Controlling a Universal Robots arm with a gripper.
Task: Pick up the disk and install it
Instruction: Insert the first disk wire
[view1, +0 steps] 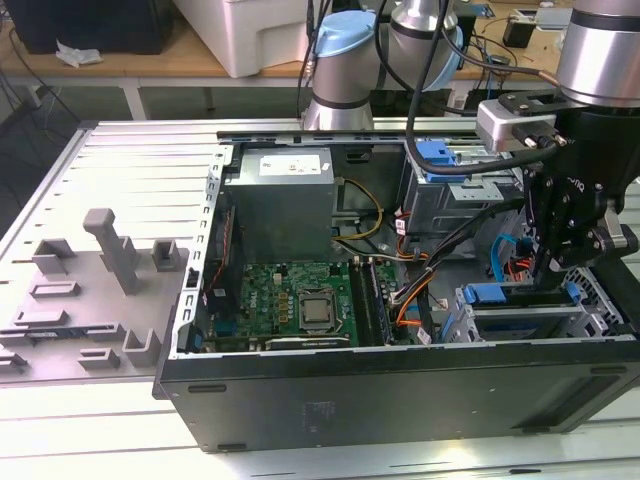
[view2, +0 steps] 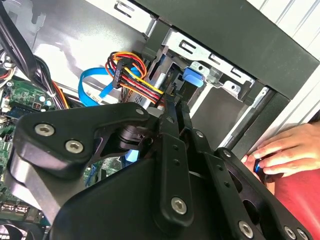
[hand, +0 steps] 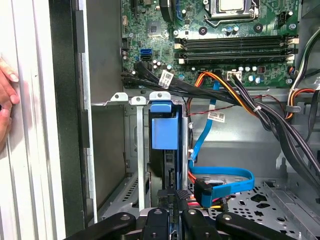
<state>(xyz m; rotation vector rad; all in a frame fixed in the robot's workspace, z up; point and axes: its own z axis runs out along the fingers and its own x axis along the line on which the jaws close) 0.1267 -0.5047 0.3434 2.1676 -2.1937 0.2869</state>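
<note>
The disk (view1: 500, 294) stands on edge in the drive cage (view1: 520, 325) at the exterior view's lower right, inside the open case (view1: 400, 390). Judged from this, pickup is done and seating is well advanced or complete. The pincer (view1: 550, 272) hangs at the disk's near end, fingers narrow and nearly together; whether they clamp the disk cannot be told.

Clearance is tight. Cage walls flank the disk, and a blue ribbon cable (hand: 225, 177) and a wire bundle (view2: 132, 67) lie just beside it. A hand (view2: 285, 150) is over the white table, clear of the case.
</note>
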